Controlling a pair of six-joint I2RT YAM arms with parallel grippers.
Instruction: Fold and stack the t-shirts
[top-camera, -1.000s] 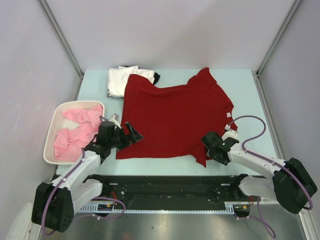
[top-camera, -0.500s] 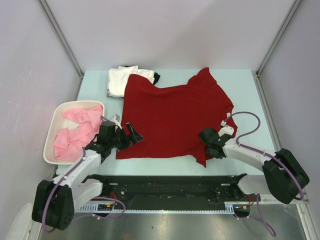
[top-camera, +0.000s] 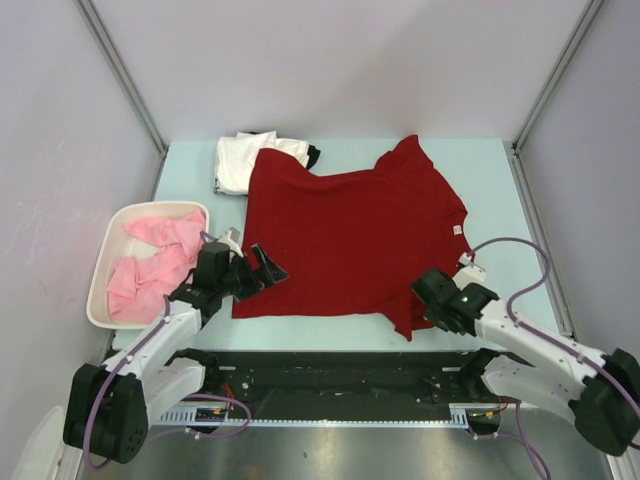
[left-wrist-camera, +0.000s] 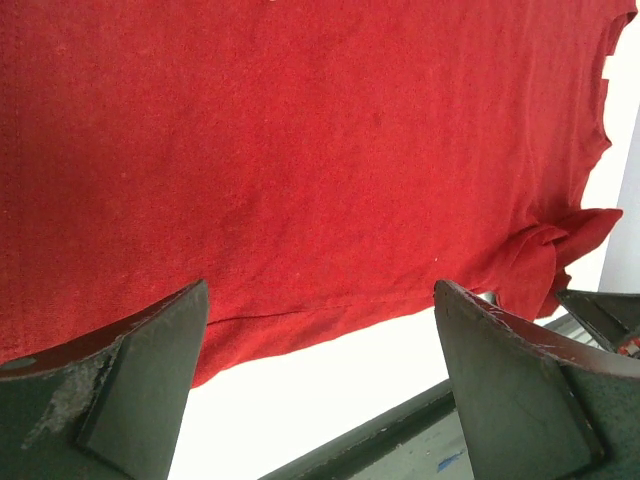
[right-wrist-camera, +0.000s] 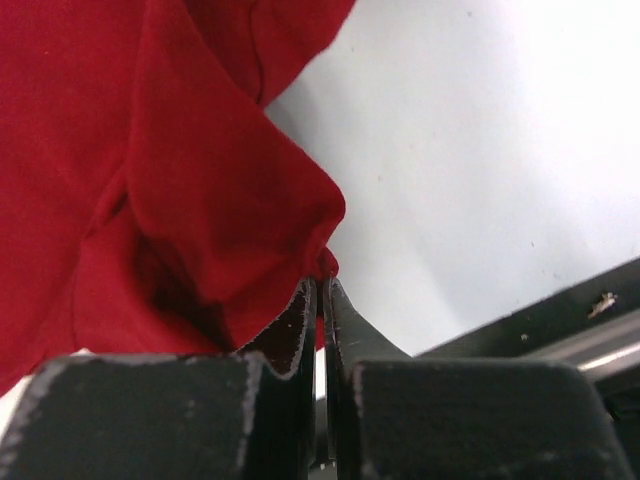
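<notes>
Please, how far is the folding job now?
Done: white t-shirt folded at the back, black cloth beneath. In hand: dark red t-shirt lies flat, unfolded; right gripper pinches its near right edge, left gripper open over its hem. Left: folding it, plus the pink t-shirt in the basket.

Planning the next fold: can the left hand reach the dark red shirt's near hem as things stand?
Likely yes: the open left hand sits right at the near-left hem of the dark red shirt, with nothing lying between them.
</notes>
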